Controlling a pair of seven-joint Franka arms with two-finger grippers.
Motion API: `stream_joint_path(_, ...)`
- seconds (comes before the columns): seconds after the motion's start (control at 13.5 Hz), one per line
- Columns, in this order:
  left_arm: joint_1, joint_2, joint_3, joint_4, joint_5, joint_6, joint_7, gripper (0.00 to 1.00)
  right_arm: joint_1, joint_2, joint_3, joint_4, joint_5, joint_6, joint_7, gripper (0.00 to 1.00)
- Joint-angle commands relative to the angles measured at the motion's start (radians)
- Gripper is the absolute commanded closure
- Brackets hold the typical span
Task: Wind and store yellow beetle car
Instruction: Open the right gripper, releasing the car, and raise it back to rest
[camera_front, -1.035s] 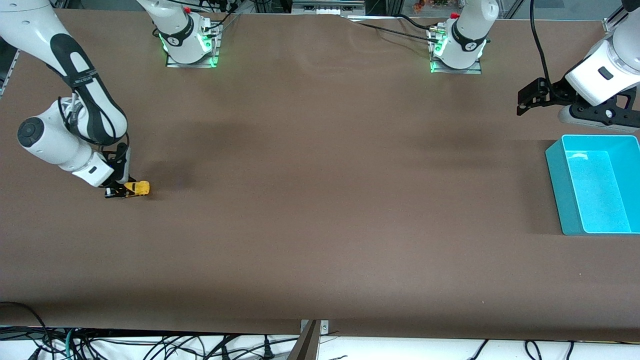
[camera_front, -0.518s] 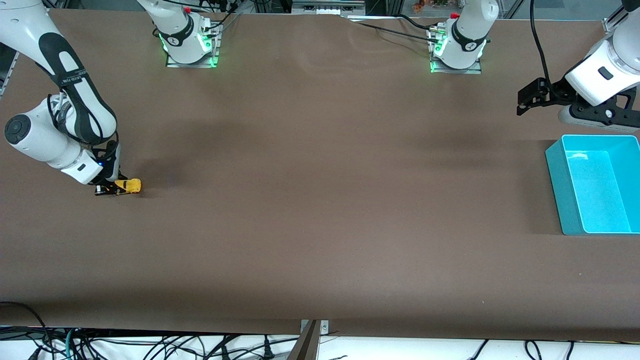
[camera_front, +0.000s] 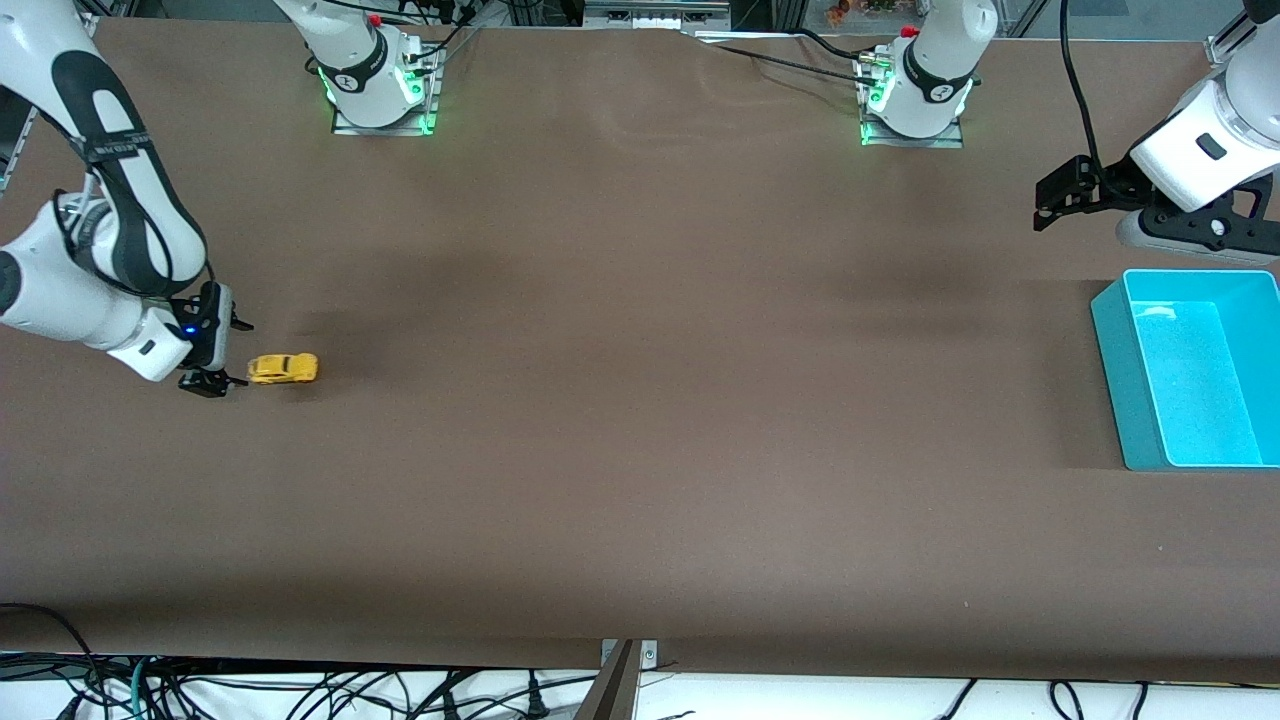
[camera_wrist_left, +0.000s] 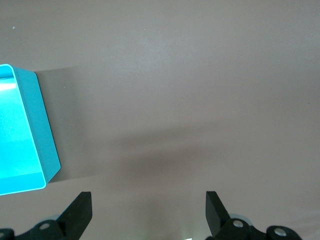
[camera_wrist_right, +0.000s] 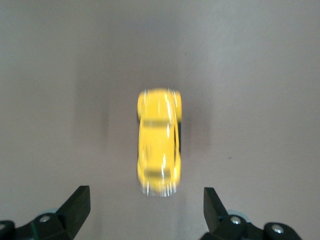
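Front view: brown table (camera_front: 640, 400); car (camera_front: 283, 369) on it at the right arm's end, just beside the right gripper (camera_front: 222, 352), fingers apart. Bin (camera_front: 1115, 370) at the other end.

Left wrist view: left gripper (camera_wrist_left: 149, 212) spread, waiting over bare table.

Right wrist view: car (camera_wrist_right: 159, 141) free, clear of both fingers.

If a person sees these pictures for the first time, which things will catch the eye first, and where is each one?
The yellow beetle car stands out first: it sits free on the brown table at the right arm's end, just clear of the right gripper, whose jaws are open. Next comes the turquoise bin at the left arm's end, with nothing visible in it. The left gripper waits in the air, jaws open, over the table beside that bin.
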Motion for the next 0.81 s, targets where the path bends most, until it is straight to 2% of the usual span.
stream_joint_path(0.0, 0.004, 0.004, -0.005, 0.023, 0.012, -0.021, -0.006, 0.00, -0.014, -0.087, 0.038, 0.103, -0.029, -0.184, 0.057, 0.00)
stream_joint_path(0.3, 0.004, 0.002, -0.004, 0.023, 0.012, -0.021, -0.006, 0.00, -0.008, -0.230, 0.042, 0.112, -0.017, -0.262, 0.342, 0.00)
stream_joint_path(0.52, 0.004, 0.002, -0.005, 0.023, 0.012, -0.021, -0.006, 0.00, 0.055, -0.360, 0.042, 0.105, -0.014, -0.334, 0.625, 0.00)
stream_joint_path(0.74, 0.004, 0.002, -0.004, 0.023, 0.012, -0.021, -0.006, 0.00, 0.107, -0.447, 0.041, 0.111, -0.017, -0.390, 0.892, 0.00)
